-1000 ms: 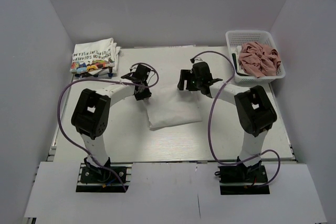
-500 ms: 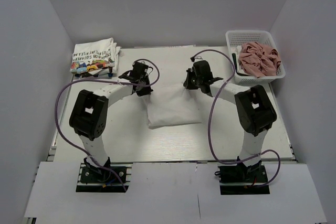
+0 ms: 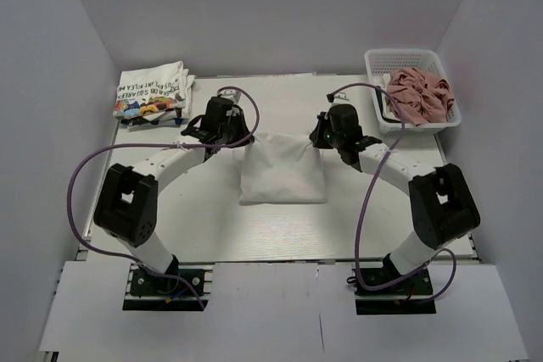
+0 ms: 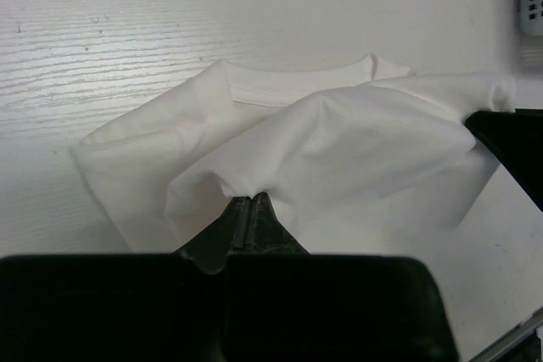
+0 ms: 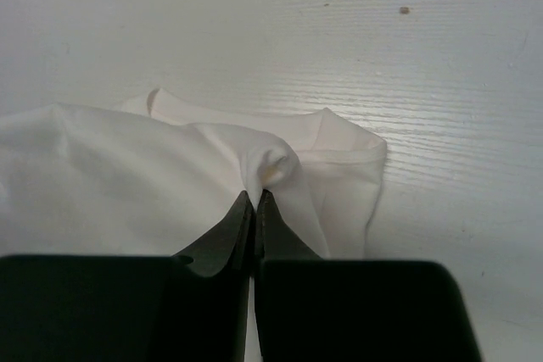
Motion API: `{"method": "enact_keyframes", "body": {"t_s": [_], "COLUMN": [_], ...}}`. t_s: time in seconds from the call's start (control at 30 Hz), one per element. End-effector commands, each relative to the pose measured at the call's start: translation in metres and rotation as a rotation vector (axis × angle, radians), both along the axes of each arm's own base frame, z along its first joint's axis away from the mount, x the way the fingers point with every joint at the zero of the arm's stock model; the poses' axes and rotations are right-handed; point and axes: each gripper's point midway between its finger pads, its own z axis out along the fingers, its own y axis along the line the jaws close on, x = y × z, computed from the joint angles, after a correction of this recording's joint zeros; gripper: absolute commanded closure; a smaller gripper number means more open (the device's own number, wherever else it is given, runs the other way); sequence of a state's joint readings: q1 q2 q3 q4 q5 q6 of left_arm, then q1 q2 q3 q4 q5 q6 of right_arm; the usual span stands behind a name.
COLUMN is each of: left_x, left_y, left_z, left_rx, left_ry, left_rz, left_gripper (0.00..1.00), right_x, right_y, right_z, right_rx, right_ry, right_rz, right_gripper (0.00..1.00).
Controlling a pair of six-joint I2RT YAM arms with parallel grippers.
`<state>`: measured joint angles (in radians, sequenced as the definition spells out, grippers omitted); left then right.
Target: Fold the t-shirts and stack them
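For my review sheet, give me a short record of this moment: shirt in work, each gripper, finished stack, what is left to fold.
shirt in work: white t-shirt, part-folded, mid-table
left gripper: shut on the white t-shirt's far left corner
right gripper: shut on its far right corner
stack: folded t-shirts, far left, printed one on top
left to fold: pink t-shirt, crumpled in the basket, far right

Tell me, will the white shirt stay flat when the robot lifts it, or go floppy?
Probably floppy: the white t-shirt puckers into soft folds where the left hand and right hand pinch it. It would likely sag between them. It looks thin, so probably light.
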<state>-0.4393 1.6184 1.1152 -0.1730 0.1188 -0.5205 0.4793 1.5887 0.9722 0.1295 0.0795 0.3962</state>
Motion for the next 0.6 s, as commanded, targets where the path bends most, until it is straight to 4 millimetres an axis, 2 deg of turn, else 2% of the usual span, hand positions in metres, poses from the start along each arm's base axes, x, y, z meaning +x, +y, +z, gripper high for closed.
{"method": "enact_keyframes", "body": {"t_s": [0.0,0.03,0.07,0.13,0.2,0.23,0.27,0.3,0.33,0.4,0.47,0.53,0.57], "left_x": [0.017,0.021,0.023,0.033,0.039,0.049,0.053,0.058,0.065,0.072,0.074,0.076,0.078], "left_y": [0.009,0.016,0.019,0.03,0.027,0.023,0.021,0.019,0.016,0.017,0.032,0.039,0.046], "left_z": [-0.007,-0.01,-0.023,-0.031,-0.053,-0.051,-0.057,-0.061,-0.07,-0.076,-0.094,-0.094,-0.096], "left_rx": [0.039,0.078,0.096,0.138,0.157,0.155,0.163,0.171,0.18,0.204,0.264,0.291,0.307], "left_ry": [0.021,0.034,0.071,0.074,0.107,0.088,0.101,0.102,0.118,0.131,0.171,0.176,0.184], "left_rz": [0.073,0.11,0.143,0.195,0.193,0.187,0.187,0.18,0.179,0.194,0.246,0.28,0.299], "left_gripper": [1.0,1.0,1.0,1.0,1.0,1.0,1.0,1.0,1.0,1.0,1.0,1.0,1.0], "right_x": [0.021,0.025,0.03,0.034,0.038,0.038,0.041,0.046,0.042,0.047,0.053,0.063,0.061], "right_y": [-0.005,-0.003,0.0,0.0,-0.004,-0.007,-0.011,-0.027,-0.023,-0.035,-0.036,-0.038,-0.043], "right_z": [-0.01,-0.011,-0.019,-0.042,-0.058,-0.062,-0.064,-0.07,-0.077,-0.084,-0.09,-0.095,-0.1], "right_rx": [-0.021,-0.018,-0.02,-0.033,-0.05,-0.046,-0.045,-0.053,-0.064,-0.081,-0.096,-0.125,-0.148], "right_ry": [0.013,0.026,0.049,0.119,0.152,0.165,0.167,0.176,0.192,0.19,0.195,0.189,0.209], "right_rz": [-0.044,-0.029,-0.016,-0.017,-0.047,-0.076,-0.098,-0.171,-0.174,-0.227,-0.236,-0.233,-0.238], "right_gripper": [1.0,1.0,1.0,1.0,1.0,1.0,1.0,1.0,1.0,1.0,1.0,0.99,0.99]}}
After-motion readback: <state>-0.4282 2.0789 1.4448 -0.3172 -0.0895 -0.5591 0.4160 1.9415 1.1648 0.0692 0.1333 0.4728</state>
